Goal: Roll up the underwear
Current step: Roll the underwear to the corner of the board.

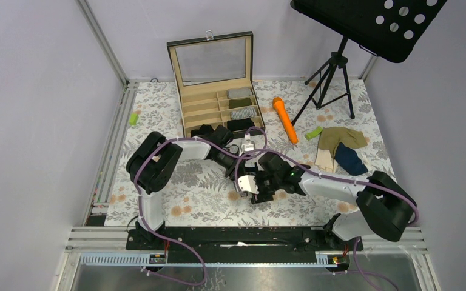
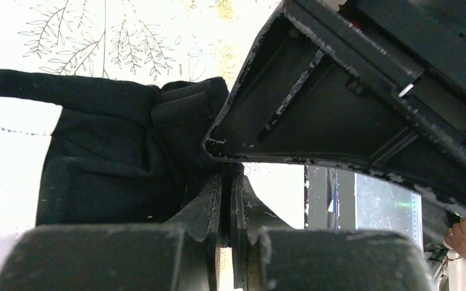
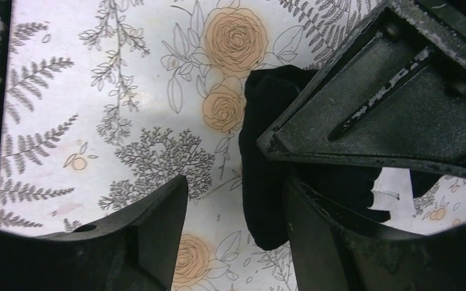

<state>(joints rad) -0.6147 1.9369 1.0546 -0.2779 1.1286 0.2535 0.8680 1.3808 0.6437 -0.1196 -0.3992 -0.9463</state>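
From above, the two arms are meeting over the middle of the floral table [image 1: 188, 194]. Their wrists are hiding the black underwear [image 2: 109, 157] they are working on, so any slip there is going unseen from this camera. The olive-tan underwear [image 1: 340, 138] and the navy underwear [image 1: 349, 160] are lying well apart to the right, near the orange stick [image 1: 285, 120]. In the left wrist view, the left gripper [image 2: 226, 200] is clenched, its tips pressing together right at the bunched edge of the black fabric. Whether a fold is actually caught between them is not showing. If it is gripping only a thin layer, or nothing, I judge that any pull is risking the roll coming undone. The other arm's finger is looming close overhead here, so the two tools are risking a knock. In the right wrist view, the right gripper [image 3: 233, 182] is standing released. Its fingers [image 3: 151, 236] are straddling the table, with the dark bundle sitting just beside the right-hand finger rather than centred. Closing from here is risking a glancing catch that shoves the fabric sideways, or a pinch on the left gripper hanging just above it.
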